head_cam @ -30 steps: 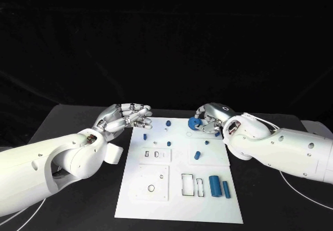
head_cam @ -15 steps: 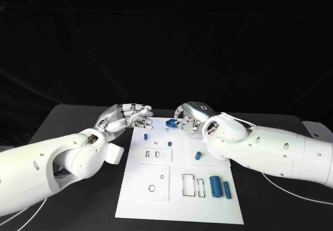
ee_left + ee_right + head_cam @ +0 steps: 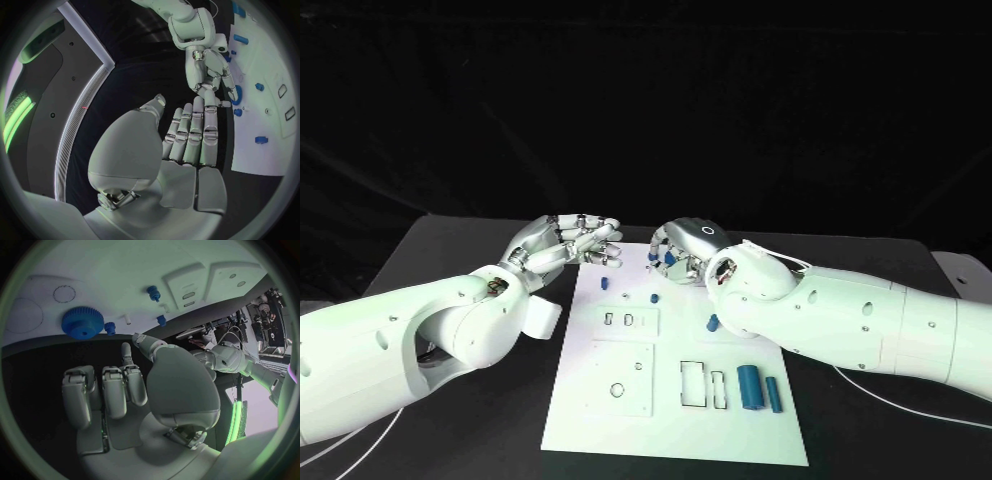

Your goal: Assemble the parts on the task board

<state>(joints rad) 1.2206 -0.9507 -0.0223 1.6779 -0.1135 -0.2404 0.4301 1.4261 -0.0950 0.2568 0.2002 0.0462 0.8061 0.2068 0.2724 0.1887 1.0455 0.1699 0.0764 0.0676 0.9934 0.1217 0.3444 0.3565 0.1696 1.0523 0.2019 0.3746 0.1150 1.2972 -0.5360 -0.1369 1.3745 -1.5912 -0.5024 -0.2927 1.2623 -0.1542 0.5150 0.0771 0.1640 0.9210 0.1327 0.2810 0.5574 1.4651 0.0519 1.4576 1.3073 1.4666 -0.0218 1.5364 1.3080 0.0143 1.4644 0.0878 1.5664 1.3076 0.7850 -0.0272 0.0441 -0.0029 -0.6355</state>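
Gear being placed at the board's far end.
The right hand [image 3: 682, 248] hovered over the far edge of the board [image 3: 625, 400]. Its fingers [image 3: 106, 390] were curled and empty, and the blue gear [image 3: 82, 321] lay on the board just beyond them. The left hand [image 3: 567, 243] waited off the board's far left corner above the worktop [image 3: 459, 250], fingers bent but holding nothing. The gear probably still needed seating, so the next move called for a fresh grip and careful alignment over its outline. A second before, the right hand held the gear further right. It had since swept leftward with it, while the left hand stayed put.
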